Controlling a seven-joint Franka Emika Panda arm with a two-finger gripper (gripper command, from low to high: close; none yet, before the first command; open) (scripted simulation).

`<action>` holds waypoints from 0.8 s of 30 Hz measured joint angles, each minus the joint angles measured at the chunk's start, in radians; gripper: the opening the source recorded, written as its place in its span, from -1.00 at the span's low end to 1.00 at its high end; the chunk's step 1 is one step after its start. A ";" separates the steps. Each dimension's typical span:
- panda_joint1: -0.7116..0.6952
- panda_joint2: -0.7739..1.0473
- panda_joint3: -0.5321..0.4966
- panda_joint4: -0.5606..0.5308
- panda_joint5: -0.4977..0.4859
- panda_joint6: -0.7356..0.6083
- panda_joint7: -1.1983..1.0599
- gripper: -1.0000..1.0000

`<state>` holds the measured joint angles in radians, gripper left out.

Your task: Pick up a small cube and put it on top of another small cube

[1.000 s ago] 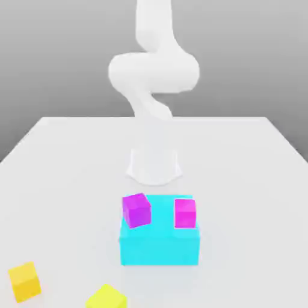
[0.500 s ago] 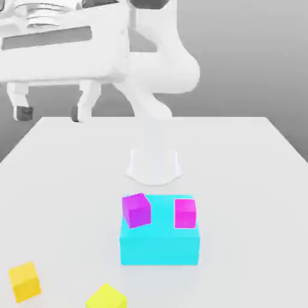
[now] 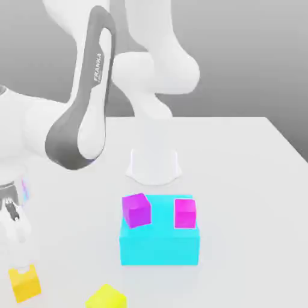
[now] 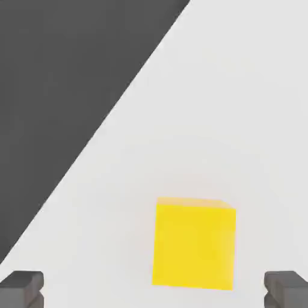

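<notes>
FRANKA reads up the arm (image 3: 79, 114); by the golden-yellow cube (image 3: 24, 284), sitting slightly turned, the gripper (image 4: 154, 290) gapes wide.

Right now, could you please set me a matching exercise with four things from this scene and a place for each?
1. golden-yellow cube
2. purple cube
3. cyan block
4. open gripper

A. on the block, nearer the exterior view's left
B. above the golden-yellow cube
C. on the table, below the gripper
D. under two smaller cubes

Pairs: 1-C, 2-A, 3-D, 4-B
</notes>
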<state>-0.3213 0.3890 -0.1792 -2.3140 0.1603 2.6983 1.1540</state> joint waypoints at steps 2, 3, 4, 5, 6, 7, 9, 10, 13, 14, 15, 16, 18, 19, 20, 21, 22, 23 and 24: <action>-0.023 0.072 0.025 0.015 0.020 0.053 -0.012 0.00; -0.032 0.105 0.036 0.022 0.030 0.078 -0.019 -1.00; -0.032 0.105 0.036 0.022 0.030 0.078 -0.019 -1.00; -0.032 0.105 0.036 0.022 0.030 0.079 -0.019 -1.00; -0.032 0.105 0.036 0.022 0.030 0.079 -0.019 -1.00; -0.032 0.105 0.036 0.022 0.029 0.079 -0.019 -1.00; -0.037 0.122 0.042 0.026 0.035 0.092 -0.023 -1.00; -0.035 0.112 0.039 0.023 0.031 0.084 -0.020 -1.00; -0.015 0.027 0.012 0.004 0.002 0.019 0.002 -1.00; -0.008 -0.008 0.003 -0.004 -0.010 -0.008 0.011 -1.00; 0.000 -0.034 0.004 -0.009 -0.025 -0.028 0.004 -1.00; 0.010 -0.049 0.016 -0.011 -0.042 -0.040 -0.022 -1.00; 0.032 -0.076 0.045 -0.012 -0.073 -0.062 -0.083 -1.00; 0.042 -0.088 0.062 -0.013 -0.087 -0.073 -0.117 -1.00; 0.053 -0.099 0.079 -0.013 -0.101 -0.083 -0.153 -1.00; 0.064 -0.110 0.096 -0.014 -0.113 -0.093 -0.189 -1.00; 0.075 -0.121 0.114 -0.014 -0.124 -0.103 -0.227 -1.00; 0.086 -0.132 0.131 -0.014 -0.134 -0.114 -0.265 -1.00; 0.097 -0.143 0.149 -0.014 -0.144 -0.124 -0.304 -1.00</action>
<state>-0.2247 0.2463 -0.0298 -2.3280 0.0167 2.5743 0.8503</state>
